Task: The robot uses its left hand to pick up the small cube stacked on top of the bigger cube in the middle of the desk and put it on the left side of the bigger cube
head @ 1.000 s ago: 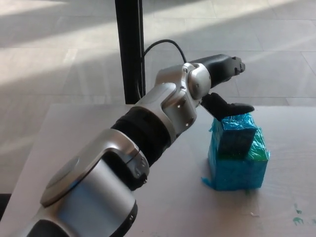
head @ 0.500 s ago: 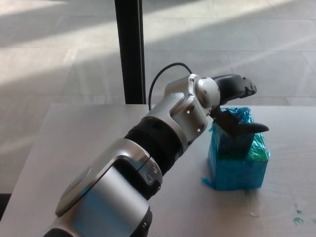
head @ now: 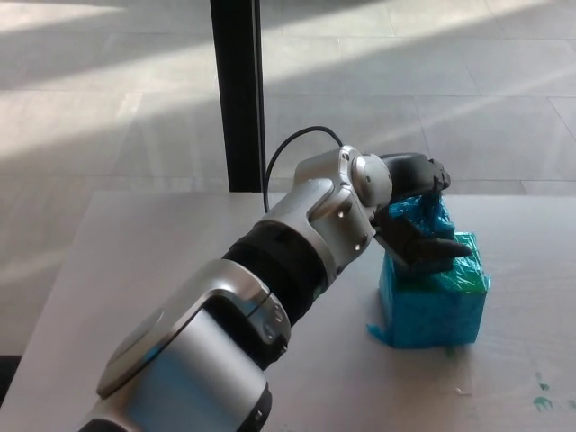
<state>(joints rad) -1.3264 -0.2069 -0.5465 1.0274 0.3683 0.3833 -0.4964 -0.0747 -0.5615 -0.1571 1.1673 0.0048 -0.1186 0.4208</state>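
The left hand [head: 416,216] was wrapped round the small teal-wrapped cube [head: 423,214] atop the bigger teal cube [head: 432,301] at mid-desk [head: 162,261], upper fingers [head: 423,169] behind, thumb in front, apparently pinching it, landing spot leftward
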